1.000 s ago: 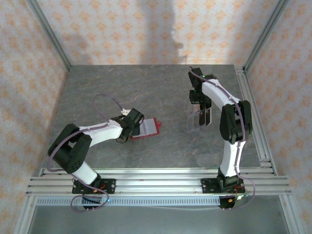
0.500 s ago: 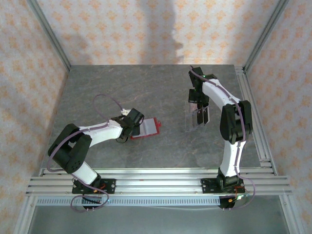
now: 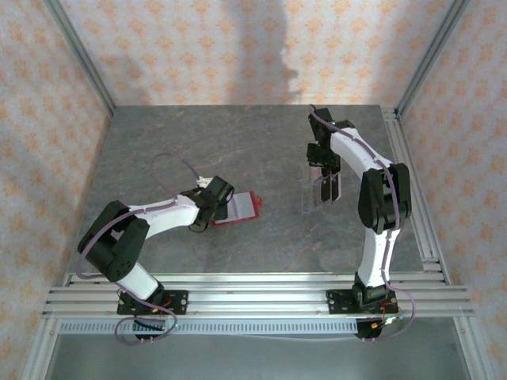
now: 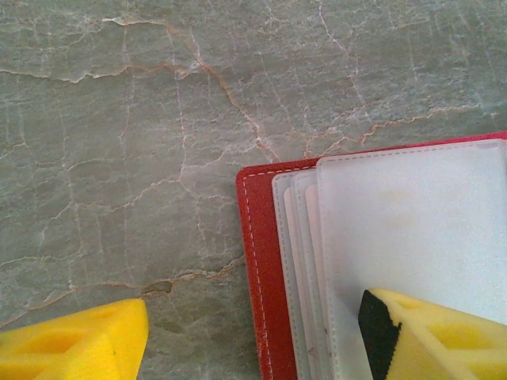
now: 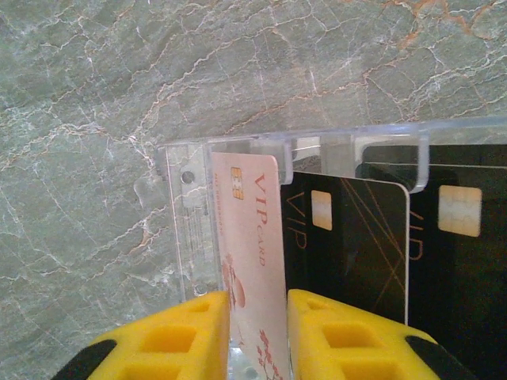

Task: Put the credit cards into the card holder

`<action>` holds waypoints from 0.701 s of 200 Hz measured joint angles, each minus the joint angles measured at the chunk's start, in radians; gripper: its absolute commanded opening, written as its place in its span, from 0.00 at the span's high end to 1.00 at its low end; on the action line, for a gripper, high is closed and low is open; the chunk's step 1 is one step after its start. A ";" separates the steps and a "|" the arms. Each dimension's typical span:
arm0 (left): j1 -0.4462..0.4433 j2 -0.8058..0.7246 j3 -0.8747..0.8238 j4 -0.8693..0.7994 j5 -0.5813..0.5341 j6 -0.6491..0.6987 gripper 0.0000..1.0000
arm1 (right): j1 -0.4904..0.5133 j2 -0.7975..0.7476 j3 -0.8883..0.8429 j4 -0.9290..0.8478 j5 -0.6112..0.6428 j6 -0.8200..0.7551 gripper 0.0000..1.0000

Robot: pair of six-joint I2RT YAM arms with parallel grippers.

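Bench [image 3: 261, 150] from above: card holder [image 3: 244, 207] open left of middle, left gripper [image 3: 219, 198] at it, credit cards [image 3: 326, 190] racked toward the right edge. Left wrist: jaws wide, one finger [image 4: 428, 332] on a sleeve [image 4: 412, 222]. Right wrist: right gripper [image 5: 257, 317] narrow astride a pink card [image 5: 249, 237], pinch unclear; looks stiff and slick, I'd grab its faces

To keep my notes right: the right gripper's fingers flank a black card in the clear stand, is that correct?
Not quite: the right gripper flanks the pink VIP card, not a black one, in the clear stand; the right wrist view shows it.
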 measured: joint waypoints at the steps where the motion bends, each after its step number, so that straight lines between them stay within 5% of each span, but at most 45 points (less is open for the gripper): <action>1: 0.000 0.000 0.000 0.000 0.000 0.000 0.27 | 0.000 0.000 0.000 0.000 0.000 0.000 0.74; 140: 0.000 0.000 0.000 0.000 0.000 0.000 0.27 | 0.000 -0.008 0.000 -0.001 0.045 -0.003 0.69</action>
